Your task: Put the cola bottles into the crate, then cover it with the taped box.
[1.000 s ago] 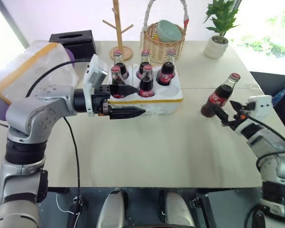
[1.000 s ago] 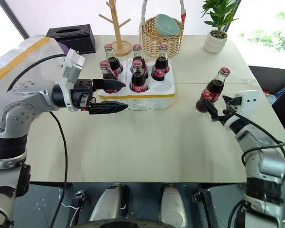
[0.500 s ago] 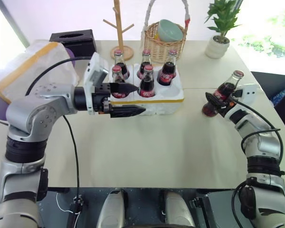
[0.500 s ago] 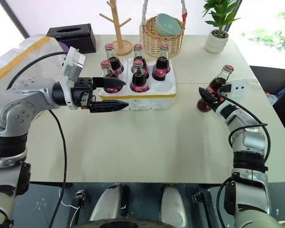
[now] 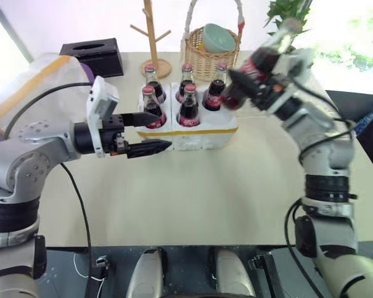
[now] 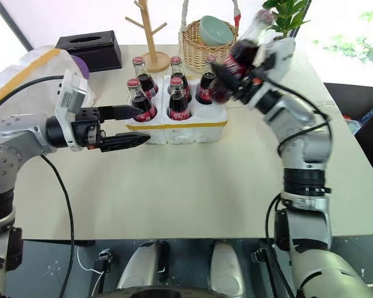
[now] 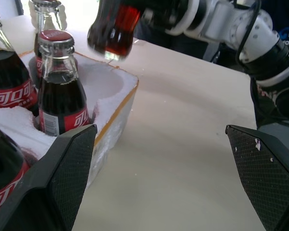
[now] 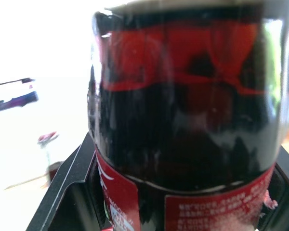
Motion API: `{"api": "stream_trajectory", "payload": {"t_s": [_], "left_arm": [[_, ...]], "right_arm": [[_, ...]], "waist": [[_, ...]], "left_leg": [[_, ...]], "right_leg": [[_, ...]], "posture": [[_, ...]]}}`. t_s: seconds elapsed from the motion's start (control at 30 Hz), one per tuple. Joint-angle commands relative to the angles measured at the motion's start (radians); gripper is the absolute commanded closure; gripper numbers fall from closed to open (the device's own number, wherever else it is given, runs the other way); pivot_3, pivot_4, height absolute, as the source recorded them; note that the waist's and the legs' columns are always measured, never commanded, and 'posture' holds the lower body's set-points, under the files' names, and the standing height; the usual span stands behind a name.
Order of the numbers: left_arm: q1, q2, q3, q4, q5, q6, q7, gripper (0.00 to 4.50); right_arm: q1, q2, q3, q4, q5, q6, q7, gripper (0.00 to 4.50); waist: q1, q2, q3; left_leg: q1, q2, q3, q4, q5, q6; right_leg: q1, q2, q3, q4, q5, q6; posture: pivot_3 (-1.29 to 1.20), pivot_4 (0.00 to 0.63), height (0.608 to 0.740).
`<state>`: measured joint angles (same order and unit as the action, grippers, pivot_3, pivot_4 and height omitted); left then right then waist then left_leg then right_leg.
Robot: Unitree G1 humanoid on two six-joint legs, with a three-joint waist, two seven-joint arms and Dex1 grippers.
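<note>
In the left eye view, the crate (image 5: 202, 127) is seen standing on the tabletop (image 5: 236, 186) toward its far edge, in front of a wicker basket (image 5: 212, 49) holding a pale green bowl (image 5: 216, 37). Five cola bottles (image 5: 188, 107) are seated upright in its slots; the front right slot is bare. The sixth bottle (image 5: 261, 59) is held in the air, tilted with its cap up and away, above the crate's right end, clamped in the right gripper (image 5: 252, 84). The left gripper (image 5: 150, 131) is held level just in front of the crate's left end, its two fingers spread apart, one above the other, with nothing between them. The taped box (image 5: 40, 84) lies at the tabletop's left edge, behind the left arm. A black tissue box (image 5: 94, 54), a wooden rack (image 5: 152, 37) and a potted plant (image 5: 285, 12) are set along the far edge.

In the left wrist view, the left gripper's fingers (image 7: 67, 178) are seen wide apart, with the crate's front corner and its empty slot (image 7: 108, 84) beyond them; the held bottle's base hangs above that slot, not touching it.

In the right wrist view, the held bottle's dark body and red label are seen close up between the closed fingers (image 8: 67, 192).
</note>
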<state>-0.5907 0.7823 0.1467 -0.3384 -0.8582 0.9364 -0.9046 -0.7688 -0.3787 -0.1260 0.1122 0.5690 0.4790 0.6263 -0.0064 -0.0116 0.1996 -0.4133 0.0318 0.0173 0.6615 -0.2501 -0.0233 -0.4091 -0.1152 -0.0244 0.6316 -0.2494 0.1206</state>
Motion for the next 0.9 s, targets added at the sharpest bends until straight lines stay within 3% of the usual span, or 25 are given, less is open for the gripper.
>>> {"api": "stream_trajectory", "payload": {"t_s": [0.03,0.2,0.47,0.53,0.6,0.77,0.9], "left_arm": [[-0.006,0.007,0.033,-0.032,-0.016,-0.01,0.019,0.0],[0.0,0.009,0.051,-0.043,-0.031,-0.009,0.044,0.0],[0.03,0.016,0.07,-0.066,-0.048,-0.008,0.071,0.0],[0.033,0.018,0.067,-0.067,-0.043,-0.01,0.075,0.0],[0.037,0.021,0.071,-0.07,-0.044,-0.008,0.082,0.0],[0.111,0.081,0.155,-0.1,-0.058,0.017,0.1,0.0],[0.284,0.199,0.359,-0.143,-0.059,0.071,0.097,0.0]], "right_arm": [[-0.033,-0.015,0.046,0.025,-0.074,-0.056,0.033,1.65],[-0.005,-0.03,0.149,0.093,-0.222,-0.151,0.061,1.65],[0.031,0.015,0.182,0.132,-0.262,-0.136,0.07,1.65],[0.027,0.021,0.18,0.153,-0.273,-0.125,0.064,0.61],[0.024,0.022,0.175,0.153,-0.279,-0.119,0.066,0.03],[0.029,-0.012,0.129,0.068,-0.229,-0.06,0.093,0.03],[0.058,-0.124,0.06,-0.056,-0.156,0.011,0.173,0.03]], "waist": [[0.001,0.0,0.0],[-0.007,-0.001,0.0],[-0.007,-0.001,-0.001],[-0.008,-0.001,-0.001],[-0.009,-0.001,-0.001],[-0.01,-0.001,-0.001],[-0.009,-0.001,0.0]], "left_leg": [[-0.001,0.0,0.0,0.0,0.0,0.0],[-0.003,0.0,-0.001,0.001,0.0,0.0],[-0.004,0.0,-0.001,0.0,0.0,0.0],[-0.003,0.0,-0.001,0.0,0.0,0.0],[-0.003,0.0,-0.001,0.0,0.0,0.0],[-0.002,0.0,-0.001,0.0,0.0,0.0],[-0.002,0.0,-0.001,-0.001,0.0,0.0]], "right_leg": [[-0.001,0.0,0.0,0.0,0.0,0.0],[-0.003,0.0,-0.001,0.0,0.0,0.0],[-0.004,0.0,-0.001,0.0,0.0,0.0],[-0.003,0.0,-0.001,0.0,0.0,0.0],[-0.003,0.0,-0.001,0.0,0.0,0.0],[-0.002,0.0,-0.001,0.0,0.0,0.0],[-0.003,0.0,-0.001,0.0,0.0,0.0]], "posture": [[0.0,0.15,0.736],[0.0,0.15,0.736],[0.0,0.15,0.736],[0.0,0.15,0.736],[0.0,0.15,0.736],[0.0,0.15,0.736],[0.0,0.15,0.736]]}}
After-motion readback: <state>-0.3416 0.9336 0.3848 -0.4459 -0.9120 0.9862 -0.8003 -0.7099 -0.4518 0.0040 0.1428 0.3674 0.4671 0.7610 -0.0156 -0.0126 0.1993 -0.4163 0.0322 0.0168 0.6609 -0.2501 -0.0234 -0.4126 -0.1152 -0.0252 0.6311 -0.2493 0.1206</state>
